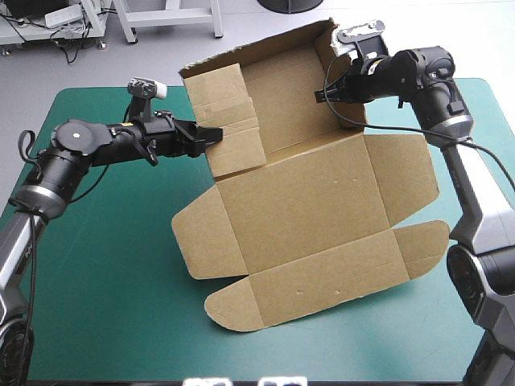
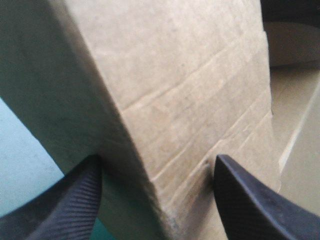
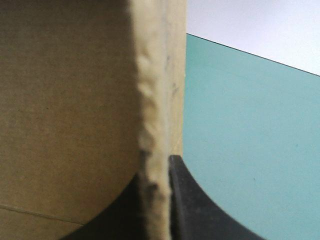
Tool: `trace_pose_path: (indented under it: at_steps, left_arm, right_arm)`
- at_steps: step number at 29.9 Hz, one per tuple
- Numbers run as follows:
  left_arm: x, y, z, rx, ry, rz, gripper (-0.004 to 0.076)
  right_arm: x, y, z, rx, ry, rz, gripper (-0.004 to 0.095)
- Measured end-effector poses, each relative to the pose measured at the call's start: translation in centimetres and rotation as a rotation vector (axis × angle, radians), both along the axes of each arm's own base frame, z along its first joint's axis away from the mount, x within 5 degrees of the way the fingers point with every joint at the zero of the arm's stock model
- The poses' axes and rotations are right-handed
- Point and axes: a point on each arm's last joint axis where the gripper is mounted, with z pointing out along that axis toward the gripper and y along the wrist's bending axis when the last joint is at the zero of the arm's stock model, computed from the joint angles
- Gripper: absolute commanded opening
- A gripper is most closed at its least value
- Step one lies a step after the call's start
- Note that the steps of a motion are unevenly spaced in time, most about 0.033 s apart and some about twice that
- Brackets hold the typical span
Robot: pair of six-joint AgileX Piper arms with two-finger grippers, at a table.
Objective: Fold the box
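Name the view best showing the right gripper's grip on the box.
Right wrist view: an edge of the box sits pinched in the right gripper. The high view shows that gripper at the raised wall, contact unclear. The left wrist view misses it.

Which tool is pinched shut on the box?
The right black tool, clamping the brown board box's raised wall; the left tool stands open astride its wall.

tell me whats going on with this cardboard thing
Two robot arms are partway through folding a brown box on the teal-green table. The back part is raised, while the front panels lie flat. The right gripper is shut on the edge of the right wall. The left gripper is open, straddling the folded left wall.
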Motion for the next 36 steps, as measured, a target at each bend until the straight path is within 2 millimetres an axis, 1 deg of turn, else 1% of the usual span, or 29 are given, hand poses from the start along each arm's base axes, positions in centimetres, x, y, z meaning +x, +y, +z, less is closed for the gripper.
trace_pose_path:
  at_steps: [4,7,9,12,17,18,20,24,25,31,36]
  left_arm:
    - [0.1,-1.4,-0.1,0.037,-0.022,0.061,0.0461]
    - [0.3,-1.8,0.0,0.028,-0.028,0.116,0.0455]
    - [0.4,-1.9,0.0,0.016,-0.018,0.156,0.0431]
    - [0.6,-1.7,-0.1,0.015,0.0,0.209,0.0373]
    - [0.8,-1.2,-0.3,0.023,0.024,0.282,0.0349]
    - [0.9,-1.2,-0.2,0.012,0.021,0.297,0.0333]
    - [1.0,-1.1,-0.1,-0.001,0.011,0.317,0.0261]
    - [1.2,-1.0,0.0,-0.014,0.0,0.337,0.0032]
    - [1.3,-1.0,-0.1,-0.012,0.0,0.337,-0.0008]
    - [1.7,-1.0,-0.8,0.024,0.005,0.329,-0.0009]
    - [1.5,-1.1,-1.3,0.044,0.047,0.302,-0.0009]
  right_arm:
    - [0.1,-0.1,0.0,-0.009,-0.001,-0.007,-0.002]
    - [0.1,-0.2,-0.1,-0.001,-0.001,-0.01,-0.002]
    - [0.1,-0.1,-0.1,0.016,0.004,-0.005,-0.002]
    - [0.1,0.2,-0.1,0.047,0.015,0.004,-0.002]
    - [0.0,0.5,-0.1,0.08,0.023,0.024,-0.002]
    - [0.0,0.5,-0.1,0.085,0.024,0.027,-0.002]
    - [0.0,0.6,0.0,0.092,0.026,0.029,-0.002]
    - [0.0,0.6,0.0,0.094,0.027,0.031,-0.002]
    - [0.0,0.6,0.0,0.092,0.027,0.033,-0.002]
    - [0.0,0.4,-0.5,0.078,0.05,0.03,-0.002]
    - [0.4,0.5,-2.3,0.032,0.126,0.013,-0.002]
